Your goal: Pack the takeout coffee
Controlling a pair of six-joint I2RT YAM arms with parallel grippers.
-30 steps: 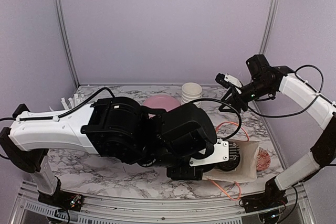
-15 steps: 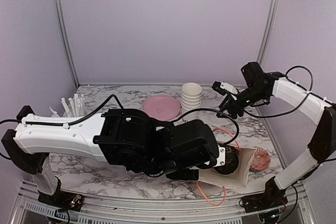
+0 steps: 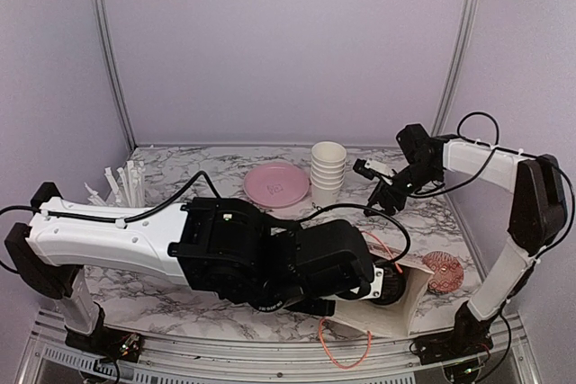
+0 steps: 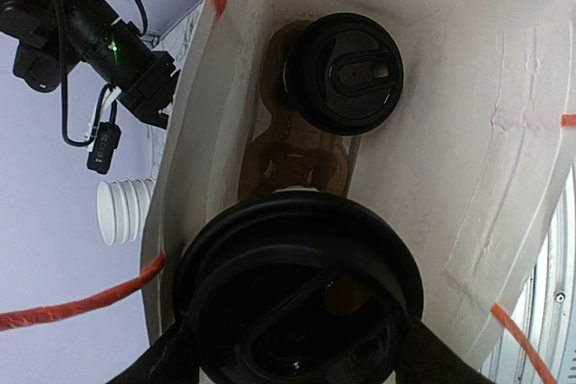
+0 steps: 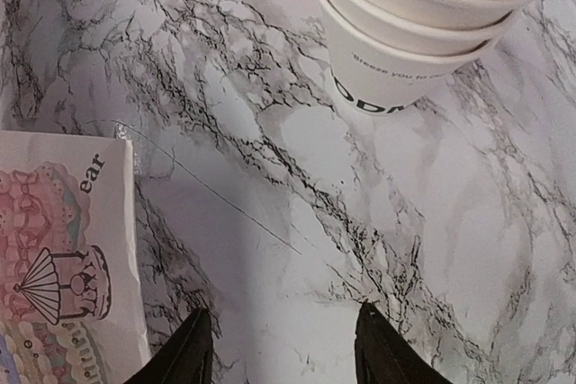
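Inside white paper bag [image 4: 450, 132], one lidded coffee cup [image 4: 346, 74] already sat at far end of brown carrier [image 4: 292, 159]. Your left gripper [image 4: 301, 357] clamped second lidded cup [image 4: 297, 294] at bag mouth, not yet seated. Your right gripper [image 5: 283, 348] hung spread and empty over marble table [image 5: 225, 132], near stack of unlidded paper cups [image 5: 423, 33]. Left for you, by my reading: seat second cup, release, withdraw.

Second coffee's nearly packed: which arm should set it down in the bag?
Left arm. Its jaws hold the lidded cup inside the paper bag, beside the packed cup. The right arm is off by the stacked cups, jaws open and empty.
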